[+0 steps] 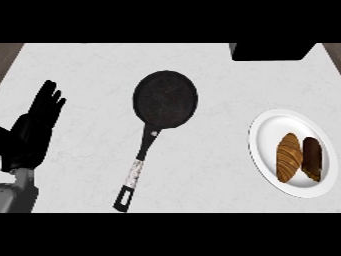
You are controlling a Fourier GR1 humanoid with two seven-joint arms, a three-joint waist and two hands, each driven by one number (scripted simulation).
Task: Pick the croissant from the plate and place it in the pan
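Croissant [289, 156] sits on the plate [265, 131] at the right, well apart from the pan [165, 99]. Looks light and flaky, so I'd grab its thick middle. Left hand [36, 127] rests open, holding nothing.

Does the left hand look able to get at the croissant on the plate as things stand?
Probably not easily. The left hand rests open at the far left, while the croissant lies on the plate at the far right, with the pan between them.
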